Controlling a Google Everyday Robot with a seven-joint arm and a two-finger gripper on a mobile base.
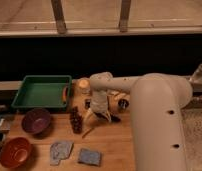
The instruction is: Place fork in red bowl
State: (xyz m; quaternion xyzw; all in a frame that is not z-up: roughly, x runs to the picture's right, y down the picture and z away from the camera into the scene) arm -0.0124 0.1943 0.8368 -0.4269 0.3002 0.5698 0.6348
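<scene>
The fork [89, 131] is a thin, dull utensil lying slantwise on the wooden table, just right of a dark bunch of grapes [75, 120]. My gripper [97, 115] hangs from the white arm, pointing down over the cluster of utensils, a little above and to the right of the fork. It is open and nothing is held in it. The red bowl [14, 152] sits at the front left corner of the table, far from the gripper.
A dark purple bowl [35, 120] stands behind the red one, and a green tray [24, 97] behind that. A black-handled utensil [113, 119] lies under the wrist. Two grey-blue sponges [60, 150] [89, 156] lie in front. A pale cup [84, 86] stands by the tray. My arm fills the right side.
</scene>
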